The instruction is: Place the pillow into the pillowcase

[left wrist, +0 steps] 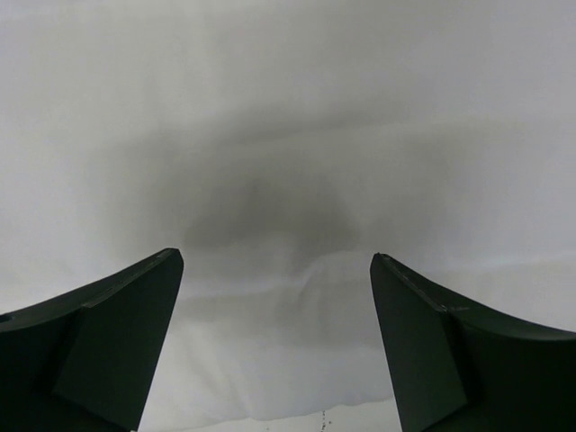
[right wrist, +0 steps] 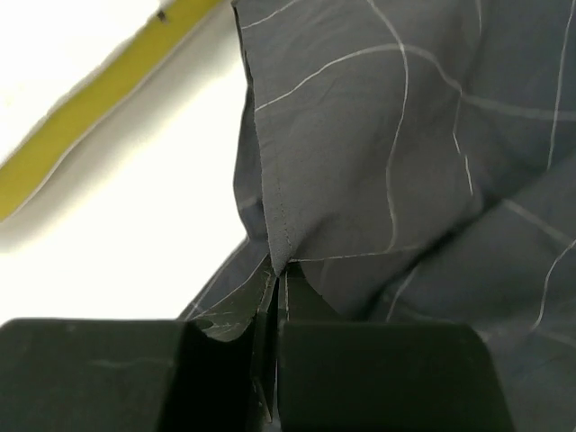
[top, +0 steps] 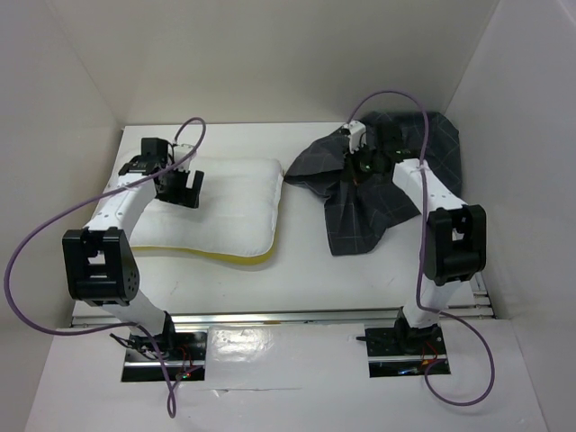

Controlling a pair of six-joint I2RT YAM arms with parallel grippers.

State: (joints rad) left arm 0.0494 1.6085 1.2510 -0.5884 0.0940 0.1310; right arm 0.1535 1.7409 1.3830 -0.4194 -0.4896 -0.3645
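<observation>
**Hem of pillowcase (top: 360,220) pinched in right gripper (top: 357,178); left gripper (top: 185,196) spread over pillow (top: 229,202)**

Top external. On left half of table (top: 306,279): pillow lying flat, white, yellow trim (top: 236,258) along near edge. Left gripper low over pillow's left part, claw spread wide, nothing between the fingers. Touching the cushion or just above it: cannot tell. On right half: pillowcase as a crumpled dark heap with thin light grid lines, reaching back toward the right rear corner. One pointed corner of it just beside pillow's right edge, contact unclear. Right gripper down in the middle of the heap, tips hidden under the wrist, state unreadable from this angle. White walls (top: 81,72) on three sides.

Left wrist. Two dark fingers (left wrist: 108,342) far apart at the bottom corners, gap empty. Plain white pillow surface filling nearly the whole view, soft grey shadow at centre.

Right wrist. Claw pressed together on the stitched hem of pillowcase, a thin fold of cloth nipped between the pads and rising out of them. Rest of the grey checked fabric draped up and to the right, wrinkled. Upper left: yellow trim as a diagonal band, bright white table below it.
</observation>
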